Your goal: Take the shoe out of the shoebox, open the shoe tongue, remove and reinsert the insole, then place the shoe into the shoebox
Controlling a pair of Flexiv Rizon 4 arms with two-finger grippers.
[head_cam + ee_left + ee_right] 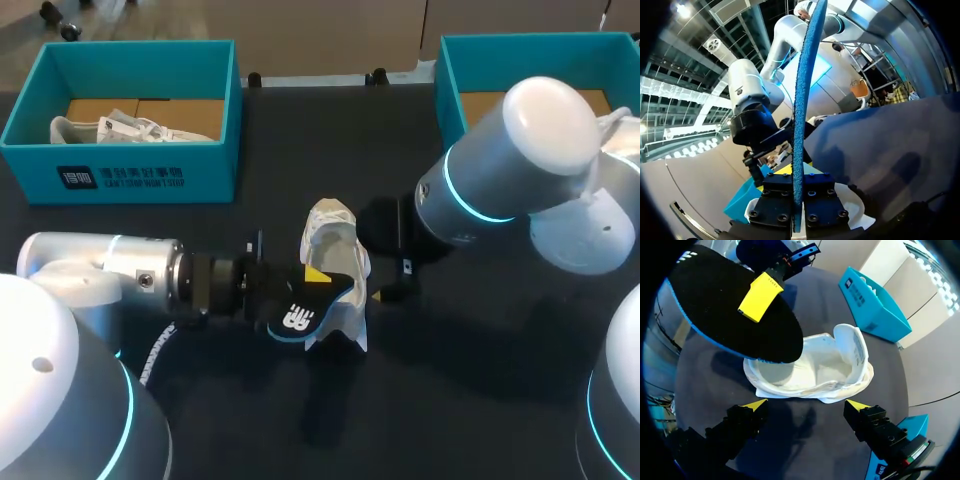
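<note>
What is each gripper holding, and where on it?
Left gripper pinches the insole near the middle of one long edge; right gripper is open, holding nothing.

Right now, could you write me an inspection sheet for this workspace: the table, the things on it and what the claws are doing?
Surface: black table.
Job's things: white shoe lies on the middle of the table, out of its box. The black insole is out of it and held over it. The teal box at the far left holds a second shoe. Another teal box at the far right is partly hidden by the right arm.
Clutter: nothing seen.
Claws: left claw shut on the insole; right claw open, the shoe just ahead of it.
Cables: striped cable under the left arm.
Surroundings: a large hall with people and a chair beyond the table.
</note>
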